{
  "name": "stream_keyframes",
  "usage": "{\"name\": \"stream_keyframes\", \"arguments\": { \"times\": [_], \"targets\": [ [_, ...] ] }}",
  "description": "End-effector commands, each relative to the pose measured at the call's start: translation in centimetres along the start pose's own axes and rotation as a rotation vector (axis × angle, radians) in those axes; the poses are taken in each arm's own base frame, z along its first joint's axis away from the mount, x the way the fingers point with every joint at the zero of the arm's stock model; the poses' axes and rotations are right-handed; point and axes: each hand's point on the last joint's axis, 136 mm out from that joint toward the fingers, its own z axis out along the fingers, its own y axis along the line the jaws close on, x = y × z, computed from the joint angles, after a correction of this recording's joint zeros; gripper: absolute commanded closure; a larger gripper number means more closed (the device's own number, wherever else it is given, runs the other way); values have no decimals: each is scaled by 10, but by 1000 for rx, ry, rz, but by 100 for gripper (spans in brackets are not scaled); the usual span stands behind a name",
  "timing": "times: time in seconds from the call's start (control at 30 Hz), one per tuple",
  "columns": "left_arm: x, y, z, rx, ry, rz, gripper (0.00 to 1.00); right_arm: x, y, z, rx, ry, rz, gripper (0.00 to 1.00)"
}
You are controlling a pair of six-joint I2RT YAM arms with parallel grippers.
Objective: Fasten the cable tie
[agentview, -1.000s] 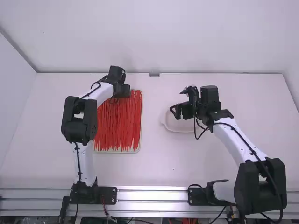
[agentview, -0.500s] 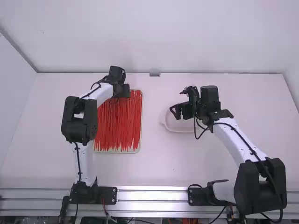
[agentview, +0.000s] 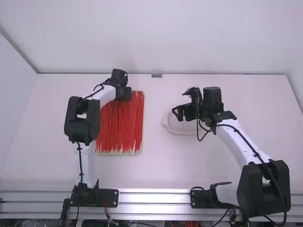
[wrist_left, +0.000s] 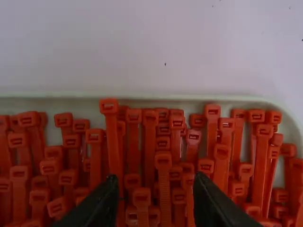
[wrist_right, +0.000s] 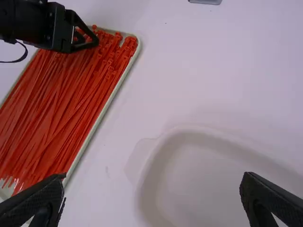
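On the white surface, a tray left of centre holds loose orange cable ties. The left pincer hangs fingers apart over their heads at the far end, and the right pincer is spread wide above a white dish. The ties look light, springy and slick, so one is probably best pinched just behind its stiff head.

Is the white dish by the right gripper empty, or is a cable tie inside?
Empty: the white dish has a bare inside in the right wrist view; the orange cable ties lie on the tray.

Orange-red cable ties, pale tray
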Motion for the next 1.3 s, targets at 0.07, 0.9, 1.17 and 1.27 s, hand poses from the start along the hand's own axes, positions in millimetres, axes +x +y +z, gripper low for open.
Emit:
{"name": "stream_keyframes", "arguments": {
  "times": [0.07, 0.9, 1.17, 1.27],
  "targets": [
    [9, 3, 5, -12, 25, -6, 65, -11, 1, -2, -1, -19, -7, 1],
    [9, 7, 5, -16, 25, -9, 82, -11, 1, -1, -1, -19, -7, 1],
    [9, 7, 5, -17, 28, -9, 88, -11, 1, -2, -2, -19, -7, 1],
    [9, 8, 5, -18, 28, -11, 88, -11, 1, -1, -4, -19, -7, 1]
  ]
}}
